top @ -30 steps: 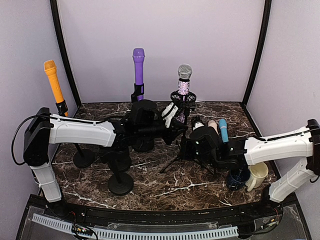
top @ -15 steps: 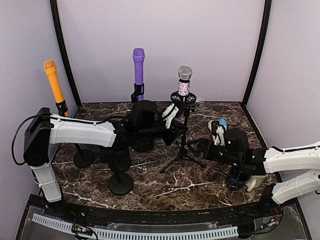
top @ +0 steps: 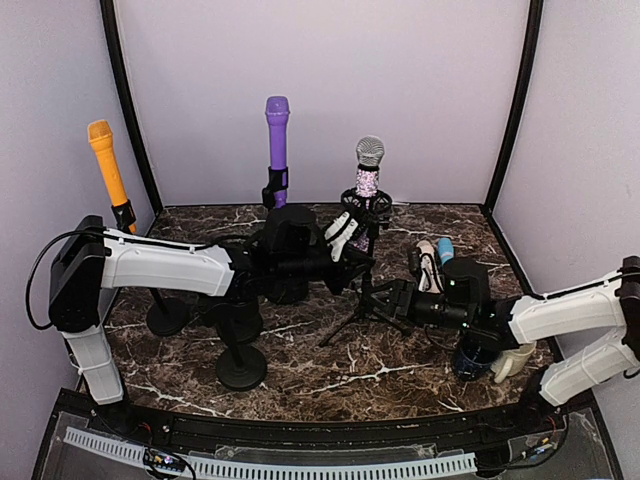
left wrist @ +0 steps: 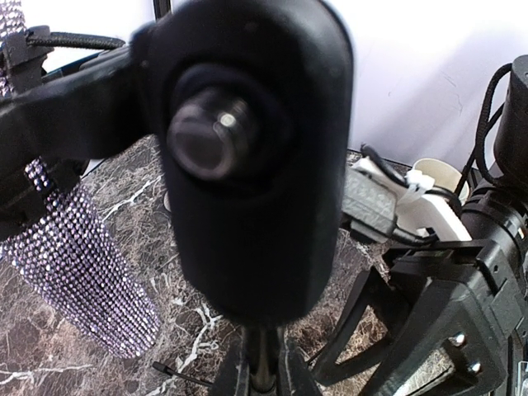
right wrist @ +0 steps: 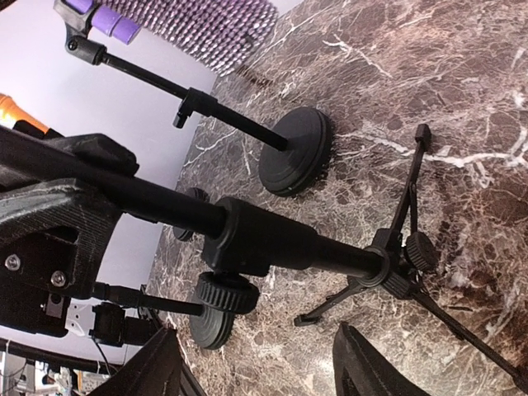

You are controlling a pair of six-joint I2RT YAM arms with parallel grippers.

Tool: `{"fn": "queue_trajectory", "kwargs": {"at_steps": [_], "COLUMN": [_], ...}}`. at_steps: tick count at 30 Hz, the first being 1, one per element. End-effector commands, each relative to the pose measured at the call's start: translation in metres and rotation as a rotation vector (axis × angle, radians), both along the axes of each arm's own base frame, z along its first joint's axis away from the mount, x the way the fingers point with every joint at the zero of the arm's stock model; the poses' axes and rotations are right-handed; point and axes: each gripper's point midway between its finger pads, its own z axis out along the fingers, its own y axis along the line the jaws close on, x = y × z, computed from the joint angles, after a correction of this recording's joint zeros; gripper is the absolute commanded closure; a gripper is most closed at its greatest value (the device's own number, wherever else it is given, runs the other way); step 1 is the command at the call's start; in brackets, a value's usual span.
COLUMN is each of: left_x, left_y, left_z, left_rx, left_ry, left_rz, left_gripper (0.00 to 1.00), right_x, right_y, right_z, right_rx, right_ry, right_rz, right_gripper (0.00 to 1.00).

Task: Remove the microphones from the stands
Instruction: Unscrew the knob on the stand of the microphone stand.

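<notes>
**Two-arm rig at the tripod microphone stand.**

**State.** The microphone, silver-headed with a glittered body, sits upright in the cradle of the stand, directly above the left tool. It has not been lifted out. The left tool is pressed together on the stand's thin upper pole just under the cradle, and the pole passes down between its fingers in the wrist view. The right tool has its fingers apart. The stand's thicker lower pole lies crosswise just ahead of it, untouched.

**Hazards, as judged.**
- Only one tool pins the stand, and it does so high up. A pull on the microphone off the cradle's axis would likely tip or drag the tripod.
- The right tool's approach could knock a tripod leg, which spreads out beyond it.
- The glittered body may bind in the cradle and carry the stand up with it.

**Room.**
- Above the left tool the space is free past the microphone's head, so a straight upward exit looks open.
- To that tool's left stands the purple microphone, and round-based stands crowd under its arm.
- Beside and behind the right tool lie loose microphones and a cup, close to its forearm.
- The counter is bare toward its near edge.
</notes>
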Motion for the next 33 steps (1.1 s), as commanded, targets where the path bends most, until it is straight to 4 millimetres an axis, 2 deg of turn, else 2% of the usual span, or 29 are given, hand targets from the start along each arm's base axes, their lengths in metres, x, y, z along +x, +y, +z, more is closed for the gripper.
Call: {"fn": "queue_trajectory", "kwargs": {"at_steps": [1,9,20,25,29,33], "left_x": [-0.010,-0.010,-0.010,-0.010,-0.010,-0.009], "left_y": [0.000,-0.001,-0.001,0.000,-0.001,-0.001], "left_z": [-0.010,-0.009,-0.008,-0.010,-0.011,-0.010], "left_rx": [0.034,0.030,0.031,0.034,0.032,0.033], "left_ry": [0.003,0.001,-0.002,0.003,0.005,0.004], "left_rz": [-0.033,-0.036,-0.034,-0.032,-0.032,-0.029], "left_gripper": [1.00,1.00,1.00,1.00,1.00,1.00], "right_x": [0.008,0.016,0.027,0.030,0.035,0.040], "right_y": [0.016,0.022,0.019,0.015,0.010,0.004], "right_z": [0.030,0.028,0.014,0.010,0.009,0.005], "right_rx": [0.122,0.128,0.082,0.039,-0.021,-0.175], "right_ry": [-0.036,-0.015,0.026,0.023,0.006,-0.030], "right_rz": [0.018,0.002,-0.066,-0.088,-0.117,-0.174], "right_gripper": [0.41,0.51,0.76,1.00,1.00,1.00]}}
